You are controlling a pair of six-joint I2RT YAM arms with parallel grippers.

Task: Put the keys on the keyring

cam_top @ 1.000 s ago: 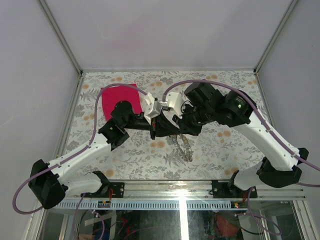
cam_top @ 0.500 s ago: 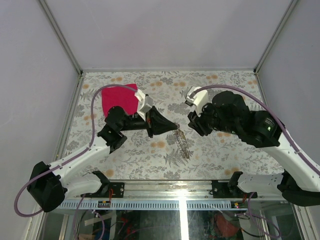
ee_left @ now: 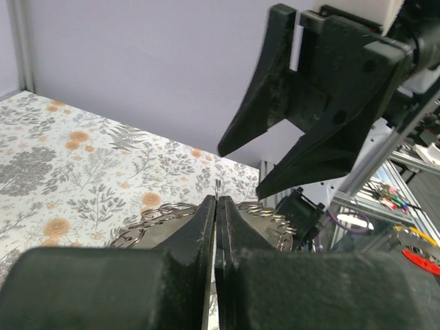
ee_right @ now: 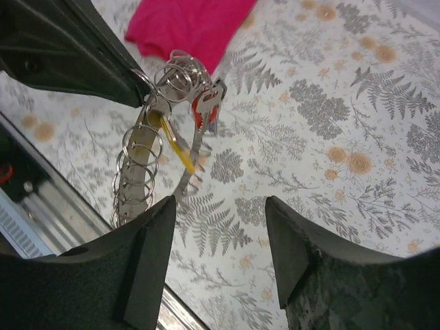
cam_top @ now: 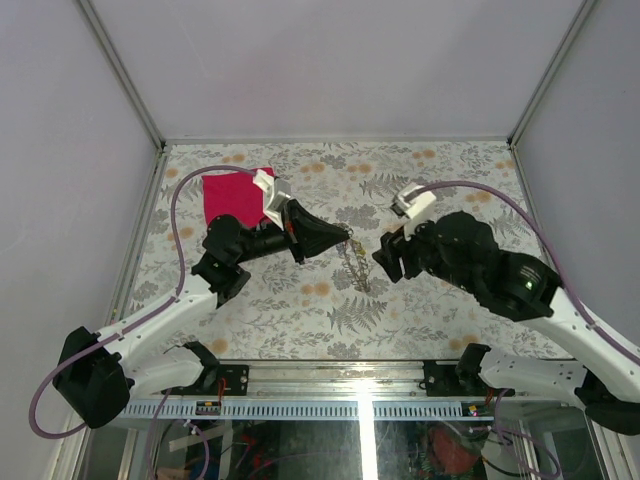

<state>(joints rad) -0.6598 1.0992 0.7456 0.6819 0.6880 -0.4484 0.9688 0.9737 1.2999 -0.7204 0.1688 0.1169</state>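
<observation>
Left gripper [ee_left: 216, 203] is pinching the keyring [ee_right: 180, 74], keys [ee_right: 203, 108] dangling; right gripper [ee_right: 220, 206] is gaping empty at its three o'clock.

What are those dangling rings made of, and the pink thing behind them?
The keyring looks like polished metal: thin silvery loops catching light. The keys among them seem metal with red and yellow plastic-looking heads. The pink cloth seems soft matte fabric, with a rumpled edge.

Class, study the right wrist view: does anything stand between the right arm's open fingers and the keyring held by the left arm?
Nothing visible does. The right gripper, fingers open, faces the keyring across a bare gap. The left gripper pinches the keyring from the side, keys dangling below it.
</observation>
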